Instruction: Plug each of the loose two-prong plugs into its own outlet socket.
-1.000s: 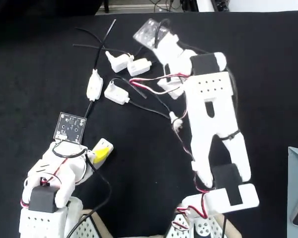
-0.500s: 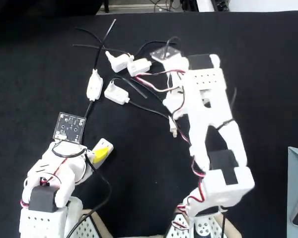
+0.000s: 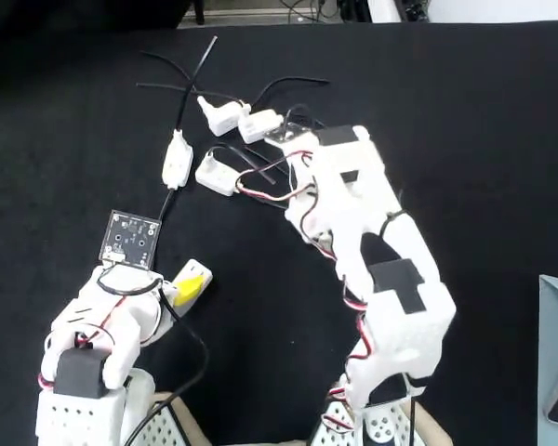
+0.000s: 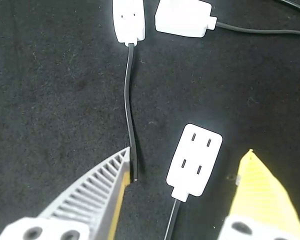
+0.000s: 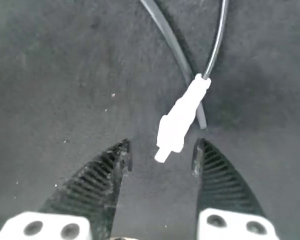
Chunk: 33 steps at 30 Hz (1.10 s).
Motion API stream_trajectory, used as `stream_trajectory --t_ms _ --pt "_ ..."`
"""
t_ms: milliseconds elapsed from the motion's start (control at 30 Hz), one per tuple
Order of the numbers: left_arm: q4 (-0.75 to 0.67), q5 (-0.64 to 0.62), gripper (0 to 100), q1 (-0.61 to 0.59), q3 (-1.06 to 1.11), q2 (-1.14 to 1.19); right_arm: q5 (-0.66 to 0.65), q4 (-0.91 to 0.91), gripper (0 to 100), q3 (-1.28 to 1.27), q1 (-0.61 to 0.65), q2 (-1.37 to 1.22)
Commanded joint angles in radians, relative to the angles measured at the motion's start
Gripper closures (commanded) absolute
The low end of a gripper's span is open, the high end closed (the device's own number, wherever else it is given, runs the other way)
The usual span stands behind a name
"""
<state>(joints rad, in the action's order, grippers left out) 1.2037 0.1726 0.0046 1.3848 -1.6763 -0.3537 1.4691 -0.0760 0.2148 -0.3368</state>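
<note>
While R gripper (image 5: 161, 144) straddles plug (image 5: 179, 117), prongs unclear.

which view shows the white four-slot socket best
Left wrist view: the white four-slot socket lies face up below the open left gripper, slots plain. High view gives its white end beside that gripper. Right wrist view faces a slim white plug.

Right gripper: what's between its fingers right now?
A white plug on a black cord lies between the open fingers of the right gripper, per the right wrist view.
</note>
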Motion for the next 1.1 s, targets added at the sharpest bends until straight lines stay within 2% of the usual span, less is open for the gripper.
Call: stream_trajectory --t_ms 0,100,233,433,800,1067 --pt "-0.015 0.003 67 -0.005 -0.002 -0.008 0.012 -0.048 80.1 -0.013 0.012 -0.035" --pt "-0.015 0.003 67 -0.005 -0.002 -0.008 0.008 -0.057 84.3 -0.012 0.011 -0.068" --pt "-0.015 0.003 67 -0.005 -0.002 -0.008 0.002 -0.066 99.1 0.007 0.014 -0.076" --pt "-0.015 0.005 67 -0.005 -0.002 -0.008 0.002 -0.055 98.6 0.004 0.006 -0.008" --pt "-0.015 -0.003 67 -0.005 -0.002 -0.008 -0.041 -0.003 98.7 -0.285 0.014 0.645" --pt "-0.040 -0.005 67 -0.005 -0.002 -0.008 -0.037 -0.143 98.7 -0.611 0.077 1.104"
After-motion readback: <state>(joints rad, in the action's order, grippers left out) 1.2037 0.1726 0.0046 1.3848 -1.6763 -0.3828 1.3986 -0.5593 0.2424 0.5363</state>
